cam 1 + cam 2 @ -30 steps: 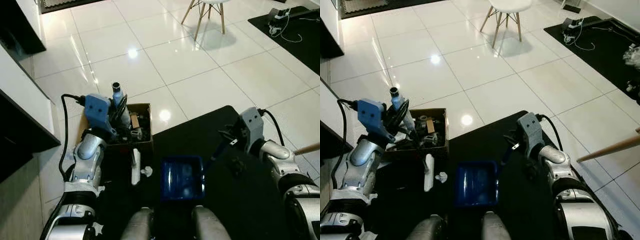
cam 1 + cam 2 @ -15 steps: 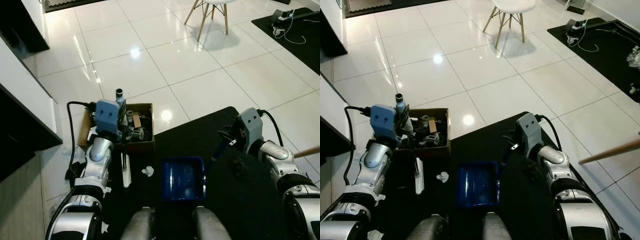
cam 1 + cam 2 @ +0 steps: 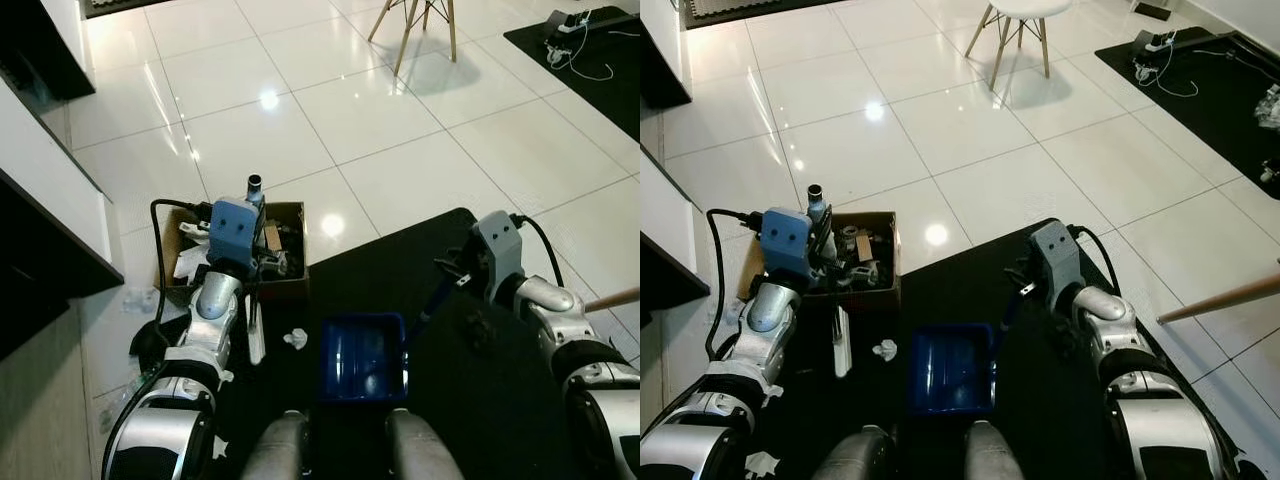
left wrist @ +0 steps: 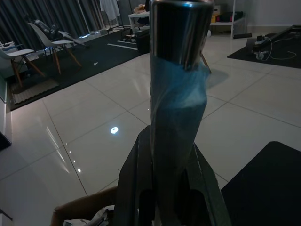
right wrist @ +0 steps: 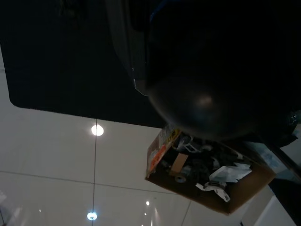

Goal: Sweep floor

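left claw (image 4: 164,188) pinches the brush handle (image 4: 176,94) & right claw (image 3: 1025,290) holds the blue dustpan (image 3: 952,368) on the black mat, can't tell its grip; next, i think, push the paper scrap (image 3: 883,349) into the pan.

Home: tiled floor (image 3: 330,110), chair (image 3: 1018,30)

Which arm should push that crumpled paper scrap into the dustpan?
Left, probably. The left pincer is shut on the brush handle, and the white brush head sits beside the paper scrap on the black mat. The right pincer only steadies the blue dustpan.
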### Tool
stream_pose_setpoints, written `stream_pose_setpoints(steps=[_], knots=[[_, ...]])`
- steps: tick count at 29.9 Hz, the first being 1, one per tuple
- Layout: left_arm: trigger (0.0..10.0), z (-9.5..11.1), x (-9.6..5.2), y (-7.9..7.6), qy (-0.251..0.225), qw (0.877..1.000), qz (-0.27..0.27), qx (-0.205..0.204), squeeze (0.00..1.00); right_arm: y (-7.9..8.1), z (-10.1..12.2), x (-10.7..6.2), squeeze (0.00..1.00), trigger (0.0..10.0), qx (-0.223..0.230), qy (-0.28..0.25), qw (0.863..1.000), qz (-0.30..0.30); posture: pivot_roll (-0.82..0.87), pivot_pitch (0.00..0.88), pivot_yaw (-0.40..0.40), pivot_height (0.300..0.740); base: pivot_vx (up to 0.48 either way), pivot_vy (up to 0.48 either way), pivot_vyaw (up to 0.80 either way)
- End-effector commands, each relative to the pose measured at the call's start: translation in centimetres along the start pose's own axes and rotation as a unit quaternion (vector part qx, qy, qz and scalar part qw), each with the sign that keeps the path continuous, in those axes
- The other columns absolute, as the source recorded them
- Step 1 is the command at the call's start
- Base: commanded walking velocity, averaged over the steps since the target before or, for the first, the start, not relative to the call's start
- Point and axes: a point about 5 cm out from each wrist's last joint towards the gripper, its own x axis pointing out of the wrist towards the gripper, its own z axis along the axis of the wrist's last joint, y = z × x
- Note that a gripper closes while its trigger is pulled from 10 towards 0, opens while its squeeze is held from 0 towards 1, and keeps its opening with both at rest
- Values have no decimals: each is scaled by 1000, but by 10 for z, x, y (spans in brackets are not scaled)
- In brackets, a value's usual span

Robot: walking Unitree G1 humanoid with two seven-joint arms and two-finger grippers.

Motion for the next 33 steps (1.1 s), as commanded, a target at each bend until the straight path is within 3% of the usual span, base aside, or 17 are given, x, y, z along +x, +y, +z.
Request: stream_pose_setpoints(steps=[1,8,23,29,33], knots=[[10000,0,-1,-5,-9,1000,-6,4,0,-6,-4,-3,0,10000,8,19,1000,-14,-132,218,-5,740,0,0,0],[10000,-5,-6,-11,0,1000,-22,7,0,-11,2,-3,0,10000,16,19,999,-26,-136,229,-5,740,0,0,0],[10000,-16,-18,-41,21,996,-80,-43,0,-16,12,-4,0,10000,5,13,1000,-20,-156,237,-22,740,0,0,0],[10000,-11,-15,-54,7,991,-93,-91,0,-19,12,-5,0,10000,1,13,1000,-21,-153,228,-21,740,0,0,0],[10000,-7,-13,-55,-4,988,-100,-121,0,-19,12,-5,0,10000,1,13,1000,-22,-148,221,-20,740,0,0,0]])
